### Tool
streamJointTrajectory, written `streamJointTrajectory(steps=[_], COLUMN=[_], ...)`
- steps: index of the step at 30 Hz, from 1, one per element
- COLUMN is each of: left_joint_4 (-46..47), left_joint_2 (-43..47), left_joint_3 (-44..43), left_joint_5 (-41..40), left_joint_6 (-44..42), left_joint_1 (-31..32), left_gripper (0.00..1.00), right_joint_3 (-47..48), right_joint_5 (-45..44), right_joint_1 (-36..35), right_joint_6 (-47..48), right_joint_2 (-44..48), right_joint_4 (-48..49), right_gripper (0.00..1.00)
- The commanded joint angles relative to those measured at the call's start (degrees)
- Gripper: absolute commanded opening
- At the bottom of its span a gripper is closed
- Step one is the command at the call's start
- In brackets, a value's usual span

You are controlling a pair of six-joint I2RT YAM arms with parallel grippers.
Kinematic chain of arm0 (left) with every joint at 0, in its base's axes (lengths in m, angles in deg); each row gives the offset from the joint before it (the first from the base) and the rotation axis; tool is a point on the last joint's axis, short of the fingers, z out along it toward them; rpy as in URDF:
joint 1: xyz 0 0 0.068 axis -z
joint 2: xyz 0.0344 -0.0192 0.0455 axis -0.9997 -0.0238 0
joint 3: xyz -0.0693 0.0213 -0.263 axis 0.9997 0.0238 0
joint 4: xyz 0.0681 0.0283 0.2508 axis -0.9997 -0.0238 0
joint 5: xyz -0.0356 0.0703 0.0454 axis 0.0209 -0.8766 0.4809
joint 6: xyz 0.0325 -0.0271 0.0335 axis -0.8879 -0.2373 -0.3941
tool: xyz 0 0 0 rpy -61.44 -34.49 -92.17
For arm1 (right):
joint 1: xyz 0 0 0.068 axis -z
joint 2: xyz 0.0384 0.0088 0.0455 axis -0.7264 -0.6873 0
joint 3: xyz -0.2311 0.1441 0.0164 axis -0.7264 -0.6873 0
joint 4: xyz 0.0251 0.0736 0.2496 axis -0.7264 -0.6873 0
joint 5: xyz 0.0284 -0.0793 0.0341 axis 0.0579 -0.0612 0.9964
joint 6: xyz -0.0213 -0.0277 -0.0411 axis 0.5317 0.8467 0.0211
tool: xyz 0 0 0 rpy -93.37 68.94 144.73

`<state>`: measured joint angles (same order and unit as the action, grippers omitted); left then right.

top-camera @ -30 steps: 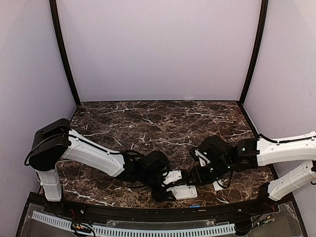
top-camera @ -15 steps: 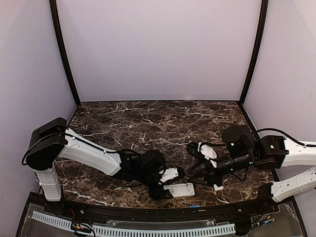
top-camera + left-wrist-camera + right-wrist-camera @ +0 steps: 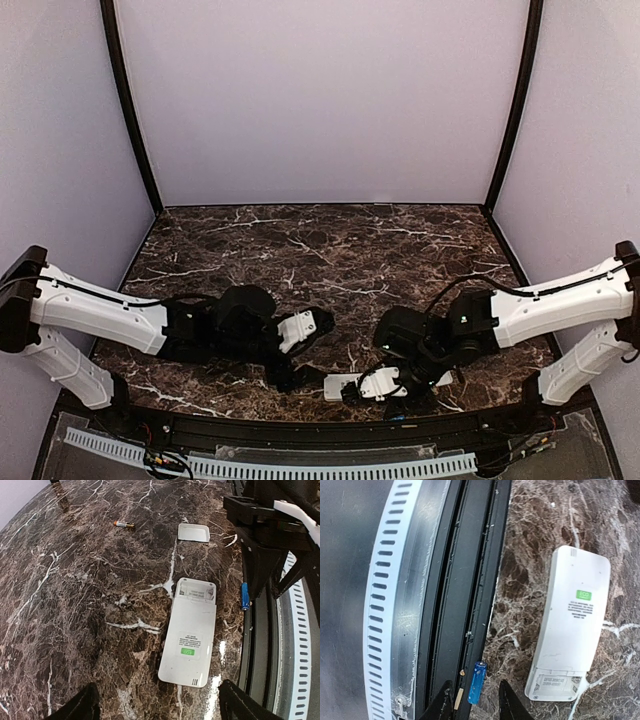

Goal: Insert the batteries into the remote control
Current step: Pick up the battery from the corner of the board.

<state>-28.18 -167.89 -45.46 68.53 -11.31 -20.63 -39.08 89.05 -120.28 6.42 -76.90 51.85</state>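
Observation:
The remote control [image 3: 189,636] lies back up near the table's front edge, green label showing. Its battery bay [image 3: 196,590] is uncovered and holds no cell. The top view shows the remote control [image 3: 345,386] between the two arms. One blue battery [image 3: 476,681] rests against the black front rail, and the left wrist view shows this blue battery [image 3: 244,596] too. A second, darker battery [image 3: 123,524] lies farther out on the marble. My right gripper [image 3: 474,707] is open, a finger on each side of the blue battery with gaps showing. My left gripper [image 3: 157,710] is wide open, short of the remote.
The small white cover piece [image 3: 194,532] lies flat beyond the remote. A black rail [image 3: 460,605] and a slotted white strip [image 3: 390,610] run along the table's front edge, right beside the blue battery. Purple walls close in the back and both sides.
My left gripper has let go of the remote, opened wider and drawn back to the left. My right gripper swung down to the front edge over the blue battery. The remote shifted slightly left.

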Motion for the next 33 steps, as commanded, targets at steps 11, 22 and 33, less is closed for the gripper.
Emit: streamJointTrajectory(steps=[11, 22, 33], left_joint_4=[0.47, 0.98, 0.89], left_joint_2=[-2.02, -3.09, -3.49], left_joint_3=[1.16, 1.37, 1.58], left_joint_5=[-3.32, -2.92, -3.27], left_joint_6=[1.22, 0.92, 0.70], left_joint_1=[-0.15, -0.16, -0.16], left_gripper=[0.81, 0.82, 0.82], right_joint_3=[-3.07, -4.41, -3.85], right_joint_5=[-7.96, -9.64, -10.22], right_joint_1=[-4.93, -4.88, -4.92], right_joint_6=[3.64, 3.16, 3.89], right_joint_2=[-5.79, -8.03, -10.80], right_joint_4=[2.49, 3.73, 2.93], right_gripper=[0.32, 0.24, 0.00])
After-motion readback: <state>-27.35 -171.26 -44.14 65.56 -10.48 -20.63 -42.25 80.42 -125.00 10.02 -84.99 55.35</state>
